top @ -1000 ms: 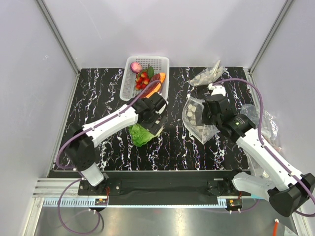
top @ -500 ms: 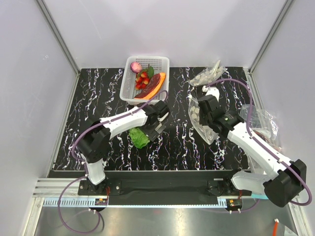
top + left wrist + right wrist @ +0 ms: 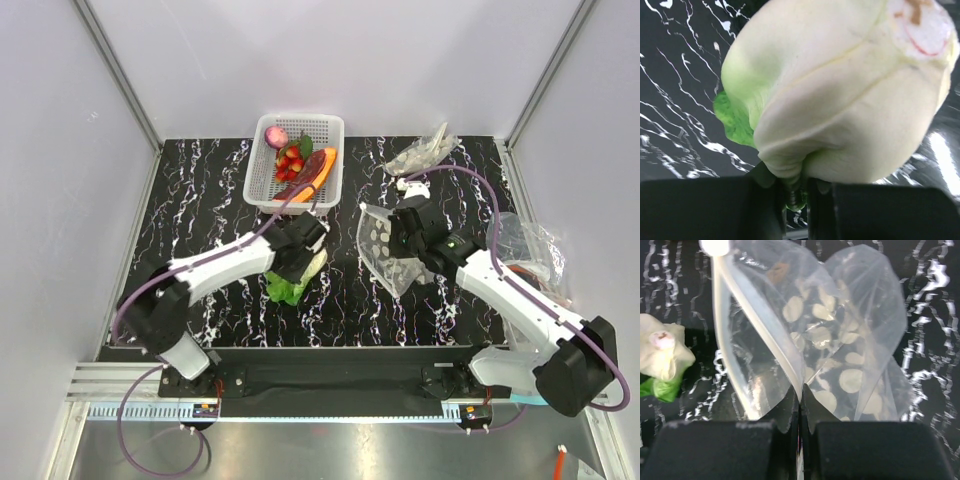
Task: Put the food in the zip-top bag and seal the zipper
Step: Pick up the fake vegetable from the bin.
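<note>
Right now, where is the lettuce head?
In the top view the lettuce is left of centre, just nearer than the white basket and left of the clear bag, gripped by the left jaws.

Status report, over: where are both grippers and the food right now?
Left gripper shut on lettuce. Right gripper shut on zip-top bag rim, mouth open toward lettuce. Remaining food in white basket. Nothing between them.

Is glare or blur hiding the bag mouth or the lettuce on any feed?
Top external: even light, sharp, no strong glare on the table. Left wrist: the lettuce fills the frame, soft from closeness. Right wrist: the zip-top bag catches a pale sheen, yet its zipper reads clearly as a white strip.
</note>
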Robot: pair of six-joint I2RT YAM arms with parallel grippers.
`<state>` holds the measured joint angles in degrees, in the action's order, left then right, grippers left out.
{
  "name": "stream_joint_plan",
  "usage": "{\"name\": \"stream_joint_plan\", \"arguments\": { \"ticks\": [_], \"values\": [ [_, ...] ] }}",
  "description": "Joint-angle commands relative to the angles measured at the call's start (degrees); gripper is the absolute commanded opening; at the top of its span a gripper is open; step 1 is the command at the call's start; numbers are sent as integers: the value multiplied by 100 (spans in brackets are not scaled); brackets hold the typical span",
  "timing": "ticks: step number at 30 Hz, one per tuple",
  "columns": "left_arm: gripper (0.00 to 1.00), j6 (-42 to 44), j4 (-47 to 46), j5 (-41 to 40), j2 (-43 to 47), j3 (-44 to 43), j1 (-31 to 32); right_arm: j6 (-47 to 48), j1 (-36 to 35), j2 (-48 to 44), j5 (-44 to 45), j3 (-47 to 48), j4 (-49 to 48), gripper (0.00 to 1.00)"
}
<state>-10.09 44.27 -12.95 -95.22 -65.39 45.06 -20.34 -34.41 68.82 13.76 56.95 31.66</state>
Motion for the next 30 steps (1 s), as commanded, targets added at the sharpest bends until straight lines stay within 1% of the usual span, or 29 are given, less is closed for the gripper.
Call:
{"name": "stream_joint_plan", "arguments": {
  "ticks": [1,4,7,11,12,23,27,30],
  "values": [
    [0,-432,-691,880,1230,227,47,-189,-127,175,-497,36,-415,1],
    [0,-459,-622,1031,1908,395,47,-260,-232,421,-550,53,-494,0],
    [0,-450,-341,1057,2235,316,47,-339,-302,536,-611,9,-643,0],
    [0,-371,-235,1268,2245,114,56,-409,-364,606,-716,0,-845,0],
    [0,-380,-226,1486,2184,9,64,-427,-373,641,-769,9,-863,0],
    [0,-345,-332,2112,427,-1107,398,-471,-549,677,-1015,-43,-1056,0],
    [0,-310,-313,2323,-180,-1214,407,-445,-601,511,-1033,-175,-1214,0],
    [0,-310,-454,2428,-383,-1170,398,-383,-602,396,-1077,-289,-1355,0]
  ]
}}
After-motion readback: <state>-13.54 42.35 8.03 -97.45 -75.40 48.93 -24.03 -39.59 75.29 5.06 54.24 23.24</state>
